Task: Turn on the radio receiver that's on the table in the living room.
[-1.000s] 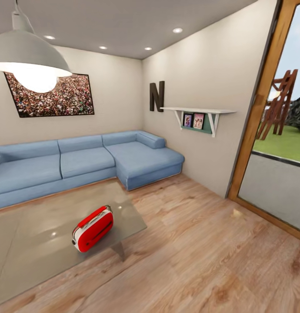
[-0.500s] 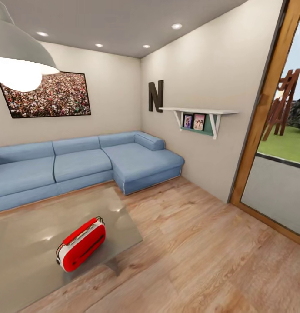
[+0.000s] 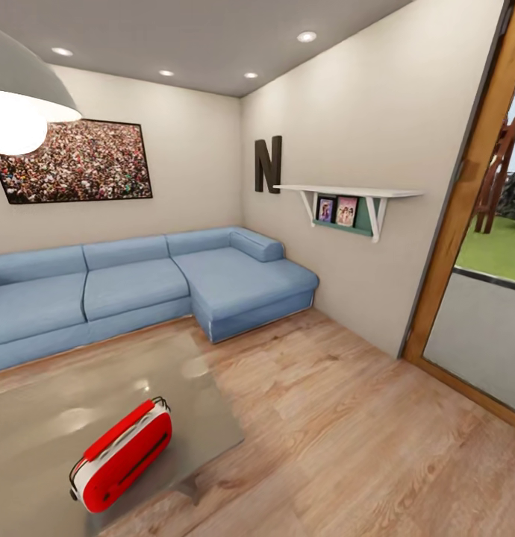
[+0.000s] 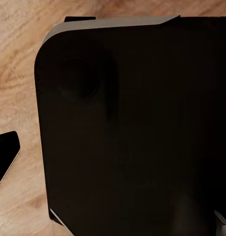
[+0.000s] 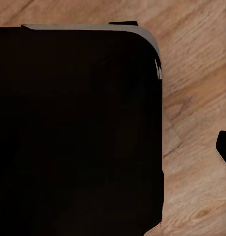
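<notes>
The red radio receiver (image 3: 122, 456) lies on the glossy grey-taupe table (image 3: 56, 403) near its right corner, low and left in the head view. Its white band and thin dark handle with a red bar face up and toward me; the dial is not visible from here. This is the living room, with a blue corner sofa (image 3: 138, 283) behind the table. In the left wrist view a large black body of the robot (image 4: 132, 128) hangs over the wood floor, and the right wrist view has the same black body (image 5: 78, 132).
A framed crowd photo (image 3: 71, 160) and a white dome lamp (image 3: 19, 89) hang at the left. The right wall carries a dark letter N (image 3: 269, 164) and a white shelf (image 3: 347, 195). A wooden door frame (image 3: 466, 201) stands at far right, with light wood floor (image 3: 347, 432) between it and the table.
The whole picture has shifted, so the camera has moved: the radio now sits lower, further left and larger. Nothing in the room itself has moved.
</notes>
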You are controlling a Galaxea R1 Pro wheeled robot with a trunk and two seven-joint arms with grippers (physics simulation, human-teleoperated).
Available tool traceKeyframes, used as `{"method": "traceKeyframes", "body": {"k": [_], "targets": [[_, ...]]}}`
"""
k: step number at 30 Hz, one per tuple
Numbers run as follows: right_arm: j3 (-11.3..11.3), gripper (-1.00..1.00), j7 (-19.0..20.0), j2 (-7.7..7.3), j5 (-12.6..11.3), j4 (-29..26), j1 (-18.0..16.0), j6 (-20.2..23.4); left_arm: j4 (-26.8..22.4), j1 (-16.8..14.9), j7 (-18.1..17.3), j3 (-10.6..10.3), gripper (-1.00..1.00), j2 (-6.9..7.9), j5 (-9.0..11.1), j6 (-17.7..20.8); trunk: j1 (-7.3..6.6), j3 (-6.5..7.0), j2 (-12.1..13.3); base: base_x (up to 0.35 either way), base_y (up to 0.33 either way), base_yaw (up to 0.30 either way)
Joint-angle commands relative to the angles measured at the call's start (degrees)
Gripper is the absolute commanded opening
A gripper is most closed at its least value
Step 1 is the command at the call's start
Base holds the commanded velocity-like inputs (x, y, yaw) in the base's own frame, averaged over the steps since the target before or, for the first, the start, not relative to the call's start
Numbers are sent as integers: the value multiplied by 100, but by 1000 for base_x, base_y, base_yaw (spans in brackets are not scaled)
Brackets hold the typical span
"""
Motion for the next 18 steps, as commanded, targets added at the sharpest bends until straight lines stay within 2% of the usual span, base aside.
{"method": "traceKeyframes", "body": {"k": [1, 9, 12, 18], "targets": [[0, 100, 0, 0, 1, -2, 0, 0, 0, 0, 2, 0, 100, 0, 0, 0, 0, 0, 0, 319, 0, 0], [3, 100, 0, 0, 5, -1, -1, -4, 0, 0, 5, 1, 100, 3, 0, 0, 0, 0, 0, 297, 0, 0], [8, 100, 0, 0, 12, -3, 0, -22, 0, 0, 5, 5, 100, 1, 0, 0, 0, 0, 0, 86, 0, 64], [13, 100, 0, 0, 23, -1, 0, -30, 0, 2, 5, 6, 100, 2, 0, 0, 0, -9, 0, 8, 0, 237]]}}
